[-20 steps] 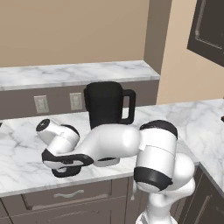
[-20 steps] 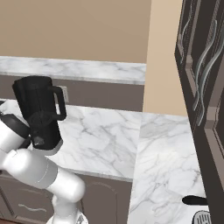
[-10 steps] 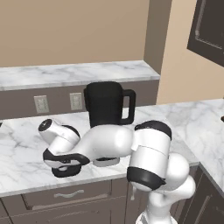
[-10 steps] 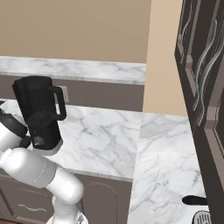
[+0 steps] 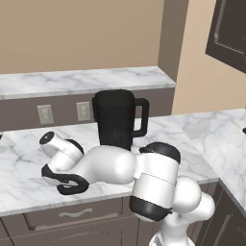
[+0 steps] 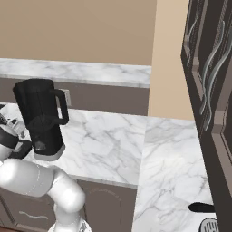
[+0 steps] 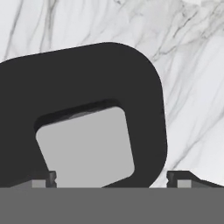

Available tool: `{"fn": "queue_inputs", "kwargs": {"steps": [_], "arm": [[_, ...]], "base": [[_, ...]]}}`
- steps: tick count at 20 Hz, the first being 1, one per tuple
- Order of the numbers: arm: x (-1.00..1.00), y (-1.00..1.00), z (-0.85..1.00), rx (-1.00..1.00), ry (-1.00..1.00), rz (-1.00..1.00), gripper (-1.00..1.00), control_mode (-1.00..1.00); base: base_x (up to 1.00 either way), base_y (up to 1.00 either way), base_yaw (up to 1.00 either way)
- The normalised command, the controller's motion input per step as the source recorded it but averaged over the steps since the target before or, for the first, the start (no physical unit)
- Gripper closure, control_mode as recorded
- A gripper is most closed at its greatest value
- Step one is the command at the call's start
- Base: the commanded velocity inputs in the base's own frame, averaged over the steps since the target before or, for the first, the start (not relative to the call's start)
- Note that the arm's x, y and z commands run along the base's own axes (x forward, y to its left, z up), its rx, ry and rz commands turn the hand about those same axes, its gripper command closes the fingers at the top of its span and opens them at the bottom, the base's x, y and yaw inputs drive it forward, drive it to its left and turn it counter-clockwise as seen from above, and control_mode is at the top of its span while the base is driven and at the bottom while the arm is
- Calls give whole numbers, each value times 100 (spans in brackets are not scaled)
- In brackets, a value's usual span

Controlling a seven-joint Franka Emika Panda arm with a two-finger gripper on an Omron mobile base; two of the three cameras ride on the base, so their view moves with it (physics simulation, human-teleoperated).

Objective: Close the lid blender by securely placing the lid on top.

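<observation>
Two fingertips of end effector, spread wide, straddle lid knob on counter; blender to the right.

A white marble counter, wall outlets, and dark cabinets.

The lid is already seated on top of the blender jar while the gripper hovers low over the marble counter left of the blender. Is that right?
Not quite. The hand view shows the lid lying flat on the marble counter, straddled by the gripper, not on the blender. The left base view shows the jar's top open. The rest holds: the gripper is low over the counter, left of the blender.
</observation>
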Motion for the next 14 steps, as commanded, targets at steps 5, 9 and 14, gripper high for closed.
{"fn": "queue_inputs", "kwargs": {"steps": [5,9,14], "arm": [[0,15,-4,0,5,3,-100,-100],[-1,2,-10,3,0,4,-100,-100],[-1,5,-14,3,0,6,-100,-100]], "base": [[0,0,0],[0,0,0],[0,0,0]]}}
